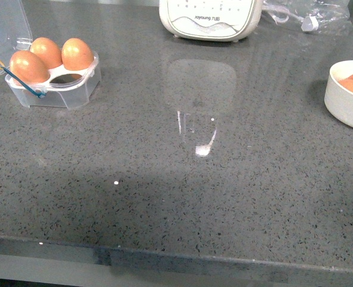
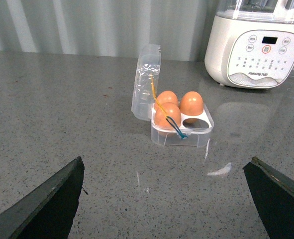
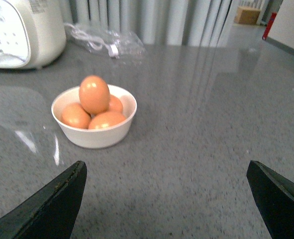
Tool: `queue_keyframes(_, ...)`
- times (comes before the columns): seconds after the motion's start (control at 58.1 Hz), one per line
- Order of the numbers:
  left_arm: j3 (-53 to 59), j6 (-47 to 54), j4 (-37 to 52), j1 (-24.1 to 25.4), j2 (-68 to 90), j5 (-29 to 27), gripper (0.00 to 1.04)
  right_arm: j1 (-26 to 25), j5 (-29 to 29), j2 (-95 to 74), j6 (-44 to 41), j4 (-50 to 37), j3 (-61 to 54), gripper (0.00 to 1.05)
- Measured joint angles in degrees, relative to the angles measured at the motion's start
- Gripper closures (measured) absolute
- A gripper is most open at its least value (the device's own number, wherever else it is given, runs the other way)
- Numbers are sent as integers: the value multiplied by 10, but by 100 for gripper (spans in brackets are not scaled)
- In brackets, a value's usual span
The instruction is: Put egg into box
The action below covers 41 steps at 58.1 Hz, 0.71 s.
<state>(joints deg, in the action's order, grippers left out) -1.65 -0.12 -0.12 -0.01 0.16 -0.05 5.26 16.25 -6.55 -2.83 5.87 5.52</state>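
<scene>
- White appliance [image 1: 211,18], front panel: brand word "Joyoung", printed in grey, reads upright in the front view. The small characters just beside it are not legible.
- Same panel, left wrist view: brand line [image 2: 260,73] sits below the buttons; button captions are too small to read.
- Same panel, right wrist view: markings are blurred and unreadable.

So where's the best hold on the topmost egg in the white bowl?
Probably come from above and pinch the topmost egg across its wide middle. It stands on end on the other eggs, clear above the white bowl rim, so its sides are free.
</scene>
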Motion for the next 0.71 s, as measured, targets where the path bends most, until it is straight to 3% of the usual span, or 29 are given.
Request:
queue_keyframes(0.155, 0, 0, 0, 0, 0, 0, 7, -60, -74, -72, -4, -78, 18, 7)
queue_keyframes(0.327, 0, 0, 0, 0, 0, 0, 7, -140, -182, -320, 23, -266, 92, 7)
queue_keyframes(0.482, 0, 0, 0, 0, 0, 0, 7, -115, -190, -510, 71, -307, 195, 7)
queue_keyframes(0.706, 0, 0, 0, 0, 0, 0, 7, -82, -217, -655, 108, -265, 306, 7)
